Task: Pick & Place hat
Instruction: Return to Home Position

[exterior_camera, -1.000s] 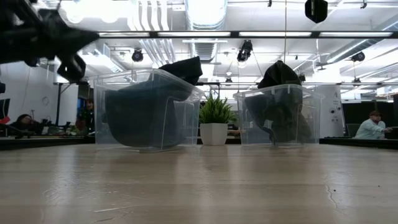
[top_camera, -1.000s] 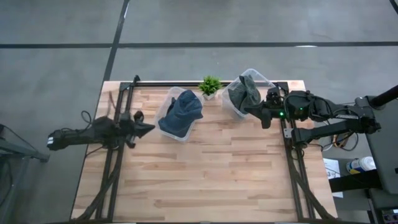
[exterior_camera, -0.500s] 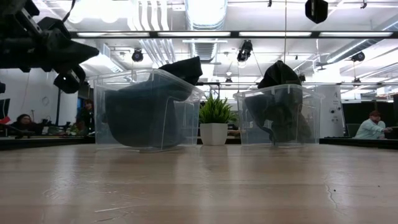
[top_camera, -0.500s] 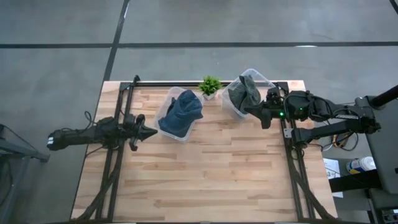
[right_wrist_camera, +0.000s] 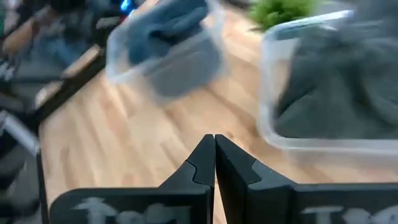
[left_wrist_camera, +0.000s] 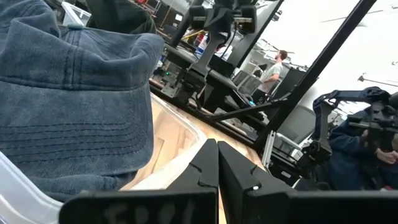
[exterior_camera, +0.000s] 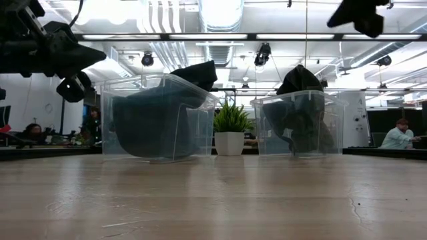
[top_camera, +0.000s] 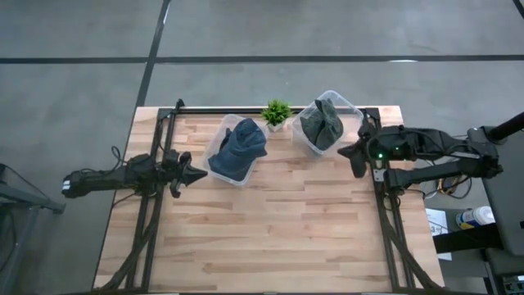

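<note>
A blue denim cap (top_camera: 240, 146) lies in a clear plastic bin (top_camera: 218, 163) left of the middle; it fills much of the left wrist view (left_wrist_camera: 68, 93). A dark grey hat (top_camera: 321, 123) sits in a second clear bin (top_camera: 354, 106) to the right, also seen in the right wrist view (right_wrist_camera: 348, 87). My left gripper (top_camera: 199, 172) (left_wrist_camera: 216, 144) is shut and points at the blue cap's bin from the table's left, just short of it. My right gripper (top_camera: 345, 152) (right_wrist_camera: 213, 138) is shut, raised, off the grey hat's bin on its near-right side.
A small potted plant (top_camera: 276, 113) stands between the two bins near the far edge. Black frame rails (top_camera: 385, 213) run along both sides of the table. Bare wooden table (top_camera: 278, 238) stretches from the bins to the near edge. People sit in the room beyond (exterior_camera: 400, 137).
My right gripper has drawn back from the grey hat's bin toward the table's right edge, still shut. My left gripper has shifted a little toward the blue cap's bin and dipped slightly. Both hats and bins have stayed put.
</note>
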You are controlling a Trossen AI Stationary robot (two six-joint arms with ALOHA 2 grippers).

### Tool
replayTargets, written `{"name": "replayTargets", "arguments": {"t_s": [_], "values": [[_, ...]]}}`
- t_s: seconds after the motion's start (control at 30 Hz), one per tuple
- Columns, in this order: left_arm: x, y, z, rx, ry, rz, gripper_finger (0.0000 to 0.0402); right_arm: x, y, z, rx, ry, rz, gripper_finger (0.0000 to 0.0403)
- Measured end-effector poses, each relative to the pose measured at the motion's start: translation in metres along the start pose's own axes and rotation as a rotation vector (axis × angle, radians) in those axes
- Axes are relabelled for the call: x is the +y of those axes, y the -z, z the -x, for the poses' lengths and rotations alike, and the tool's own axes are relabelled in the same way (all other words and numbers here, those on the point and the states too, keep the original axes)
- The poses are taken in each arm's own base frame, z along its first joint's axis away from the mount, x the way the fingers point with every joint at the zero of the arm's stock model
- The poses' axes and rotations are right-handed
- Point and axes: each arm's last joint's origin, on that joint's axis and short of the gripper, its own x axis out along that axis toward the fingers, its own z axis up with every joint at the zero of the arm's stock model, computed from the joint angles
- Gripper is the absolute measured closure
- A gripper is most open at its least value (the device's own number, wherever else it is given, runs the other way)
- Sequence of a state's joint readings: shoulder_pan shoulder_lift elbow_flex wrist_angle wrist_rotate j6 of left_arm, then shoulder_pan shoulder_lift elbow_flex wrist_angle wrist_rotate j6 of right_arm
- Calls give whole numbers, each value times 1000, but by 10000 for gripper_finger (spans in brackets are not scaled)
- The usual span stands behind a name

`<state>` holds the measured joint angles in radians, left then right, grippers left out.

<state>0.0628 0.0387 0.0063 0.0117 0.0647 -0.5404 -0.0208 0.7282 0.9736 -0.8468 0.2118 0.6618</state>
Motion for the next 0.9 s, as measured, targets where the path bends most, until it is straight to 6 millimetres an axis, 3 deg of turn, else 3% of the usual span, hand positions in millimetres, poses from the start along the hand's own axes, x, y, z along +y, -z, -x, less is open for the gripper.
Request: {"name": "replayTargets", "arguments": {"t_s": [0.17, 0.43, 0.9], "values": [[0, -1, 0, -9, 6, -1, 402, -6, -1, 10, -155, 38, -73, 394], [-1, -1, 0, -10, 9, -2, 401, 1, -9, 13, -461, -170, 63, 394], [-1, -1, 0, -14, 12, -2, 401, -33, 46, -18, -541, -223, 108, 394]]}}
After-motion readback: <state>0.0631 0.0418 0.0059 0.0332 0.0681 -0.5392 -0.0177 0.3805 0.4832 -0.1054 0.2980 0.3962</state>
